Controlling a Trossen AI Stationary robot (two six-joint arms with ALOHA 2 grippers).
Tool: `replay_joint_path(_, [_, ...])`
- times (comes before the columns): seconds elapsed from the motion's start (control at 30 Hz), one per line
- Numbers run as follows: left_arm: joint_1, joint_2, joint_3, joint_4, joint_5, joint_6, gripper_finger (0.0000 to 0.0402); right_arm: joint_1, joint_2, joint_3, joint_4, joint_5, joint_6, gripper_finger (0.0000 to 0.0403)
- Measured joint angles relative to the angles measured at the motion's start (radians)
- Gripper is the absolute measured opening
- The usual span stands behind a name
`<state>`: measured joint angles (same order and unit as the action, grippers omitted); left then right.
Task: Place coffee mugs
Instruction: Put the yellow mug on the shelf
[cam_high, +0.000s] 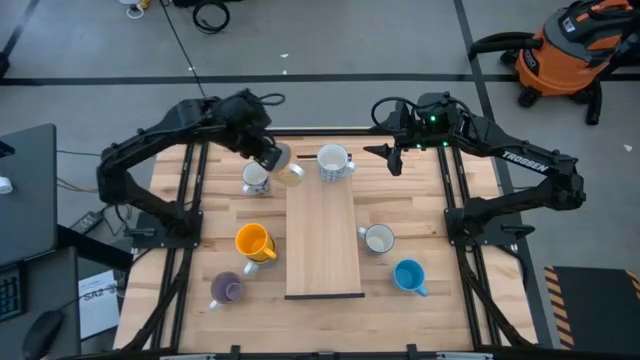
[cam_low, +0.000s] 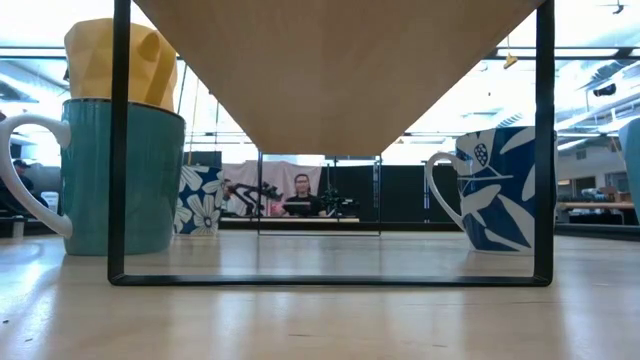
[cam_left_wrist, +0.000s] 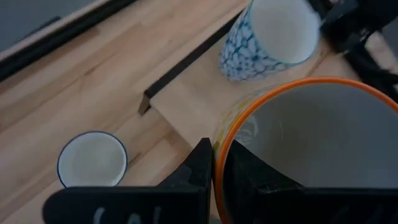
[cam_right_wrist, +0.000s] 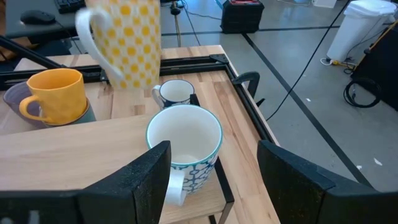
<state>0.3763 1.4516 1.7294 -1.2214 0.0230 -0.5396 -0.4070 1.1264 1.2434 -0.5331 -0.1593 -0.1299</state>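
Near the top middle of the high view, the left tool (cam_high: 272, 157) is pinching the rim of a mug with yellow dots (cam_high: 289, 174), holding it above the end of the wooden shelf (cam_high: 324, 240). It is hanging tilted, so it could be slipping out or bumping the blue-patterned mug (cam_high: 333, 162) just beside it. The right tool (cam_high: 395, 155) is waiting partly open near that mug

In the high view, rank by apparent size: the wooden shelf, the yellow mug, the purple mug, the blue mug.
1. Wooden shelf, by far the largest.
2. Yellow mug, slightly bigger-looking than the other two.
3. Blue mug and purple mug: too alike to rank.
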Motion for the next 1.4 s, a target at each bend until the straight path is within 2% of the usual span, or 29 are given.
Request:
replay_joint_path(0.57, [0.004,0.207,-0.002,0.026,-0.024,-0.015,0.0037,0.0,0.0,0.0,0.0,0.0,0.0,0.0246])
replay_joint_path(0.83, [0.014,0.234,-0.002,0.038,-0.059,-0.021,0.0039,0.0,0.0,0.0,0.0,0.0,0.0,0.0246])
replay_joint_path(1.0, [0.014,0.232,-0.002,0.038,-0.124,-0.026,0.0039,0.0,0.0,0.0,0.0,0.0,0.0,0.0246])
replay_joint_path(1.4, [0.014,0.237,-0.002,0.049,-0.123,-0.026,0.0041,0.0,0.0,0.0,0.0,0.0,0.0,0.0246])
